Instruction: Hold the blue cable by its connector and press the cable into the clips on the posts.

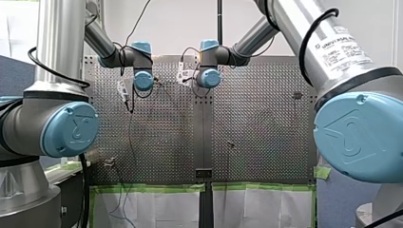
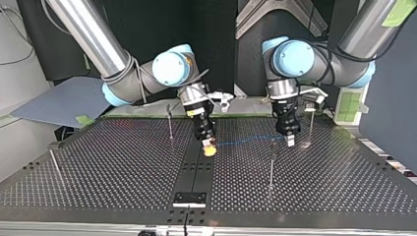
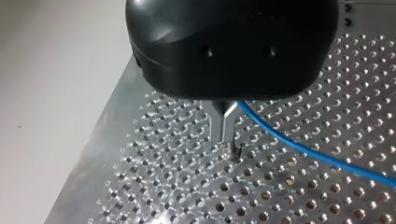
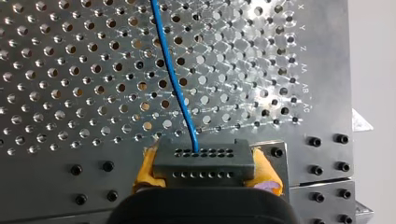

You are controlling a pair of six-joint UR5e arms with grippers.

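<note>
My right gripper [image 2: 209,147] is closed on a dark connector [image 4: 203,162], its yellow pads [image 4: 145,170] pressed against the block's two ends. The blue cable [image 4: 173,79] leaves the middle of the connector's row of holes and runs out ahead of the gripper, just above the perforated table [image 2: 123,162]. In the top view the cable stretches almost level between the two grippers, over the middle of the table's half nearest the arms. My left gripper [image 3: 225,133] is black, and its metal fingers [image 3: 219,119] are drawn together to a narrow tip just above the table. The cable's other end comes out from between them near their root, so they appear to pinch it. That gripper stands close to one edge of the table. A thin upright post [image 2: 272,162] stands just beside my left gripper, toward the table's middle. A second post [image 2: 311,123] is on its other side, and a third [image 2: 170,120] stands near my right gripper. The cable touches none of them.
</note>
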